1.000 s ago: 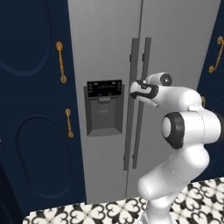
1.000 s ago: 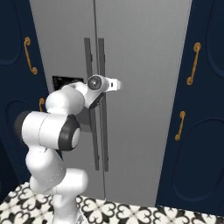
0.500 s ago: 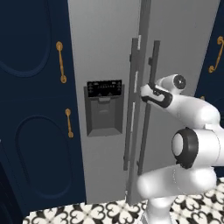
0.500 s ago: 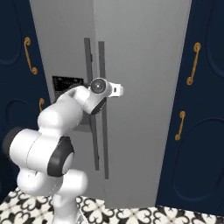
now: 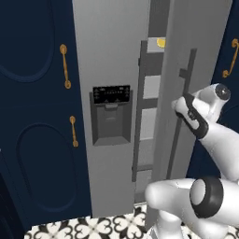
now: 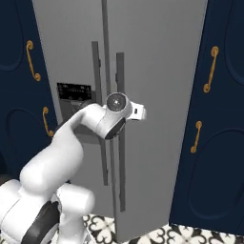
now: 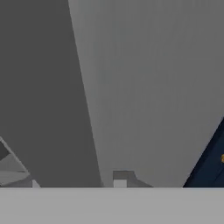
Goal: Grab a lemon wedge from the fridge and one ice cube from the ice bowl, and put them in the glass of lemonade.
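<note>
Gripping the right door's handle [image 5: 183, 122], the gripper [image 5: 181, 105] stands at the fridge [image 5: 112, 56] with that door swung partly out, its jaws about half closed around the dark vertical bar as best the left base view shows. Through the gap between the two doors that view takes in grey inner shelves and, on a high one, a small yellow shape [image 5: 160, 42] that may be the lemon wedge, though it is too small to say for certain. If so, the wedge lies up and to the left of the gripper, deeper inside the fridge to the right of the left door's handle [image 5: 138, 112]; reaching it would likely call for letting go of the bar and going in through the opening, which looks narrow as it stands. From the right base view the door [image 6: 157, 95] hides the interior, and the wrist [image 6: 118, 103] sits against the handles. On the hand view, flat grey door surface runs close ahead, with navy cabinet [image 7: 209, 162] at the lower right corner.
</note>
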Controlling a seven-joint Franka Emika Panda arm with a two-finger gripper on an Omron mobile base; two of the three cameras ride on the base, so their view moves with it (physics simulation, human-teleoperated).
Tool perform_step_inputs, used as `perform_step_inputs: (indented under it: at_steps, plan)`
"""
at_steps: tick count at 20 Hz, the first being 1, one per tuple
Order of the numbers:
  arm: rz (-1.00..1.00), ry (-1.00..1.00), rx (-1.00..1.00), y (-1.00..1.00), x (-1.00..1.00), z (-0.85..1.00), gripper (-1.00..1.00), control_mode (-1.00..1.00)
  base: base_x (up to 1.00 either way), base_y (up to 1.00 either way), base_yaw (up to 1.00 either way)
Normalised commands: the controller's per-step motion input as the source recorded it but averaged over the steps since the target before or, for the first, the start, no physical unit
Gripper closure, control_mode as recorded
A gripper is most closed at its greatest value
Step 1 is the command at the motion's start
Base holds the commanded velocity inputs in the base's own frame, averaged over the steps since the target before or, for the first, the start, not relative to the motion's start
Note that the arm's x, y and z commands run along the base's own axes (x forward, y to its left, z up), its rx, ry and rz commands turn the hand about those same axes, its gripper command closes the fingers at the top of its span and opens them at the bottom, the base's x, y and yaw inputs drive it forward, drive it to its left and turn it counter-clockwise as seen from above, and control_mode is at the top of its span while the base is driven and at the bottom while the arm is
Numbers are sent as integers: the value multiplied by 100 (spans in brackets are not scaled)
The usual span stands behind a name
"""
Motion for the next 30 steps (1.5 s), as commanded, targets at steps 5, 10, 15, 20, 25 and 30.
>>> perform_step_inputs:
  at_steps: [5,10,15,20,25,30]
  plan:
    - [0,-5,6,-100,-100,0,100,-100,0,0,0]
    - [0,-8,8,-100,-100,0,100,-100,0,0,0]
    - [0,-7,7,-100,-100,0,100,-100,0,0,0]
    - [0,-2,3,-50,-74,19,100,-100,0,0,0]
    - [0,0,-7,12,-51,52,100,-100,0,0,0]
    - [0,0,-27,89,-50,33,100,-100,0,0,0]
